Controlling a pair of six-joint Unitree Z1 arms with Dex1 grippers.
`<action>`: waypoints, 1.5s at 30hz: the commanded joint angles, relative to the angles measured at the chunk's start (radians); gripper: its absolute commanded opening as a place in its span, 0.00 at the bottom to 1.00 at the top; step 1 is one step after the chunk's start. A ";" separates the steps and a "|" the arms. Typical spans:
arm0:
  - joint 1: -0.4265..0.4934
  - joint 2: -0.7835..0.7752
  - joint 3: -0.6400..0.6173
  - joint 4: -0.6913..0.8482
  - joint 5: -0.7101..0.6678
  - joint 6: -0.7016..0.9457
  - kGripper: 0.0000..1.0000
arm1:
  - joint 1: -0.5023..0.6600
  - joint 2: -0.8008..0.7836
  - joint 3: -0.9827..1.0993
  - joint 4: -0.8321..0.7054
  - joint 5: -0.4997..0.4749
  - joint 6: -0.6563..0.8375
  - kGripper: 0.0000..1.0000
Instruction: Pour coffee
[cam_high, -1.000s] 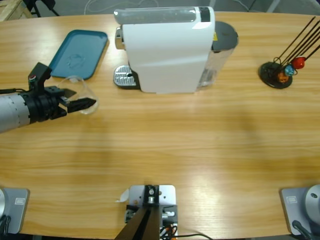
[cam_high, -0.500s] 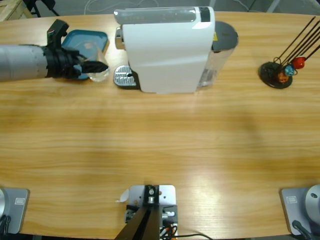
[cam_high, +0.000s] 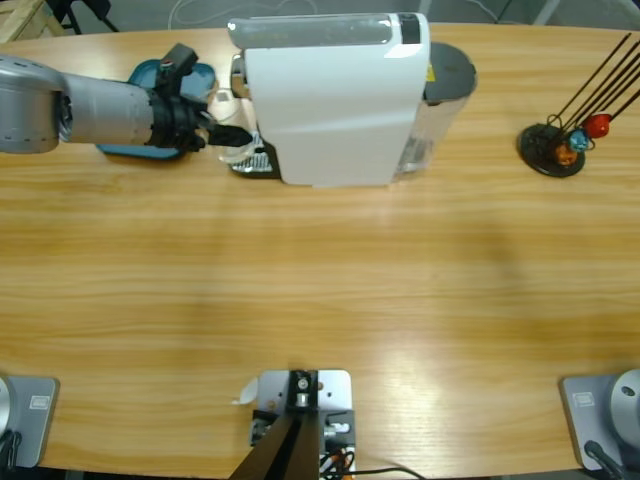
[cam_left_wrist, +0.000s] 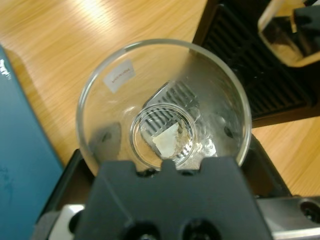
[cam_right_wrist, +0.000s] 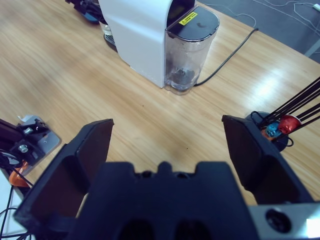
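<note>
Toward the far left corner of the long wooden bench (cam_high: 320, 300) lies a flat teal plastic tray (cam_high: 150, 75), mostly hidden under the silver-grey left arm that reaches in from the left edge. The left gripper (cam_high: 232, 136) is clenched around a clear empty glass cup (cam_left_wrist: 162, 107), which it carries at the silver drip grille (cam_high: 262, 160) in front of the white boxy coffee machine (cam_high: 335, 100) standing along the far edge near the middle. In the left wrist view the glass cup fills the picture, its base over the silver ribbed grille and the tray off to one side; nothing dark sits in it, so no coffee has been poured. Whether the cup is resting on the grille or is held just off it cannot be told. As a judgement, the fetching of the cup is done or nearly so; what is left is to seat it squarely under the spout, let go, start the brew and let the coffee run. Further right, near the far right corner, stands a black wire capsule stand (cam_high: 555, 145) holding coloured capsules. The right gripper (cam_right_wrist: 167, 145) hangs spread wide and empty, high over the bench.
</note>
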 joint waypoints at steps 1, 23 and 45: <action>-0.039 0.095 -0.024 0.002 -0.015 0.005 0.21 | -0.009 -0.036 0.032 0.007 -0.005 0.002 0.94; -0.069 0.031 0.050 0.008 -0.033 0.003 1.00 | -0.014 -0.054 0.036 0.007 -0.005 -0.002 0.93; -0.091 -0.046 0.145 0.009 -0.033 0.006 1.00 | -0.016 -0.064 0.040 0.000 -0.003 0.004 0.92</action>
